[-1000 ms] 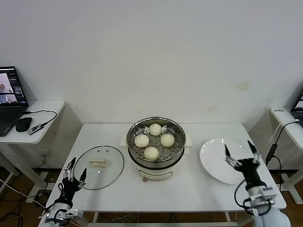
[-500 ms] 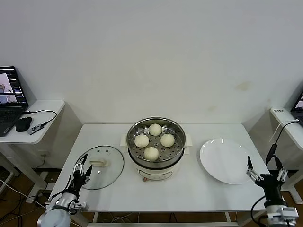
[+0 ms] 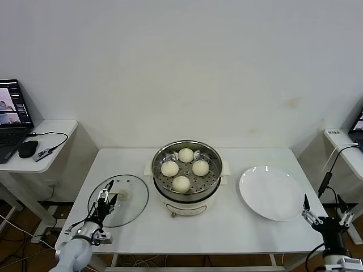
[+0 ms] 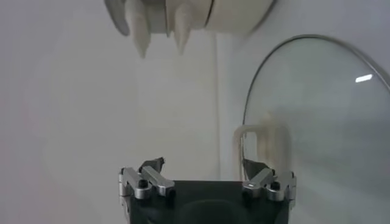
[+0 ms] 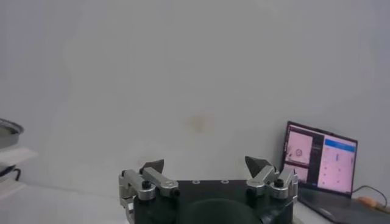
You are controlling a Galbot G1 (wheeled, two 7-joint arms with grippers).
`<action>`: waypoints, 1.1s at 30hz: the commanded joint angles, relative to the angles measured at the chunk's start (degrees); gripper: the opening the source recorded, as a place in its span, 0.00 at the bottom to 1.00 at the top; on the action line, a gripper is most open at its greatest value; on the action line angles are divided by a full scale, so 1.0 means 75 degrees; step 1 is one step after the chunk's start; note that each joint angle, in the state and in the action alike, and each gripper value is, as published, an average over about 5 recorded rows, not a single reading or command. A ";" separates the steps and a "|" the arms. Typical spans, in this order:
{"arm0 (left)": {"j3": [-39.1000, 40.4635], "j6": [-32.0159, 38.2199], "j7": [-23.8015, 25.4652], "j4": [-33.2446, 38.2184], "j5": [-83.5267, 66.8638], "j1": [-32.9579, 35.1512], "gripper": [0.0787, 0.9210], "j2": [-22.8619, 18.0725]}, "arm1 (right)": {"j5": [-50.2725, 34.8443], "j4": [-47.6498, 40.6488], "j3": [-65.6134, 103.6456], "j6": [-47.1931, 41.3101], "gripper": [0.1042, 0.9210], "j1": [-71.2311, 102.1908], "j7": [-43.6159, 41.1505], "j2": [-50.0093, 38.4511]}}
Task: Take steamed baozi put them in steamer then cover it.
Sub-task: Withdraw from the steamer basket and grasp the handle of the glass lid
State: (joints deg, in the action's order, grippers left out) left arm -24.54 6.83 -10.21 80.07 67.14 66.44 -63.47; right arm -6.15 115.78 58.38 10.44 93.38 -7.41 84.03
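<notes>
Four cream-white baozi (image 3: 181, 183) lie in the shiny steel steamer (image 3: 186, 148) on its cream-white pot base at the table's middle. The clear glass cover (image 3: 133, 196) with its cream bar handle (image 3: 118, 196) lies flat on the table left of the steamer. My left gripper (image 3: 106, 197) is open and empty over the cover's near-left part, close to the handle. In the left wrist view the cover (image 4: 317, 109) and its handle (image 4: 259, 137) lie just ahead of the open gripper (image 4: 204, 167). My right gripper (image 3: 324, 208) is open and empty, high past the table's near-right edge.
An empty white plate (image 3: 271, 192) lies right of the steamer. A side table at the far left holds a laptop (image 3: 12, 120) and a mouse (image 3: 28, 149). Another laptop (image 5: 320, 161) stands to the right in the right wrist view.
My left gripper has moved down and right from the table's near-left edge to over the cover. My right gripper has pulled back from the plate, to the right past the table edge.
</notes>
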 commanded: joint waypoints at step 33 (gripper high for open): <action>0.0568 -0.0441 -0.0136 -0.0783 -0.0845 -0.0750 0.26 0.0098 | 0.0529 -0.0434 -0.0506 0.0208 0.88 -0.0024 0.0001 0.0246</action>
State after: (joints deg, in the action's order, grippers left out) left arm -20.60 5.52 -10.40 71.17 64.47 59.23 -63.12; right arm -2.41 112.43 54.82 11.94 93.19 -7.33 85.83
